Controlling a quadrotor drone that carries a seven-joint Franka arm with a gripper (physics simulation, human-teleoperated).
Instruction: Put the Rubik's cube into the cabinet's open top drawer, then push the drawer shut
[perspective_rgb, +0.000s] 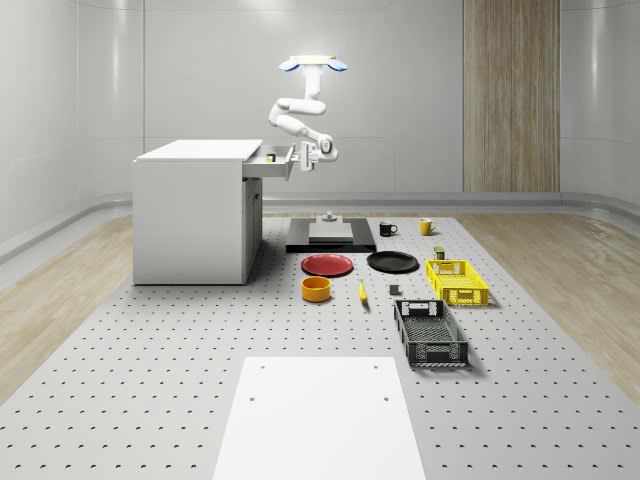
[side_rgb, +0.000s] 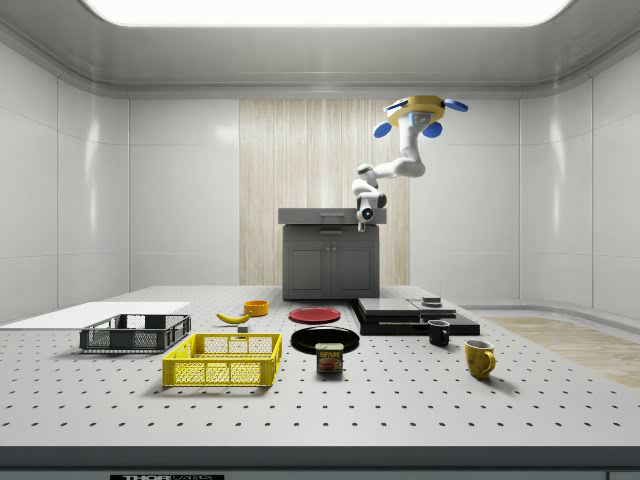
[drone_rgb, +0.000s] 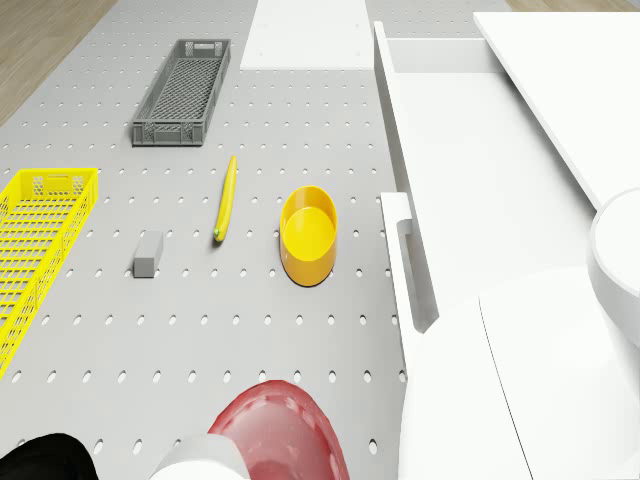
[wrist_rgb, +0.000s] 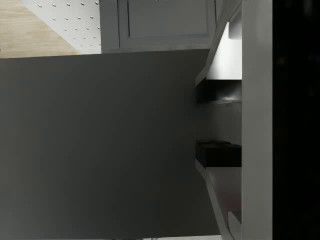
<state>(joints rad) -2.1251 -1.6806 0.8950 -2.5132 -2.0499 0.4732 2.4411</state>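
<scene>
While the drone (perspective_rgb: 313, 65) hovers beside the cabinet (perspective_rgb: 195, 210), gripper (perspective_rgb: 303, 157) at open top drawer (perspective_rgb: 272, 160) front, finger state indiscernible, Rubik's cube (perspective_rgb: 272, 157) inside.

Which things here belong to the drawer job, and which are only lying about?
Job: cabinet, open drawer, cube (seemingly inside it), hand at the drawer front, drone hovering beside the cabinet.
Lying about: red plate, black plate, bowl, banana, yellow crate, grey crate, black mug, yellow mug.
</scene>
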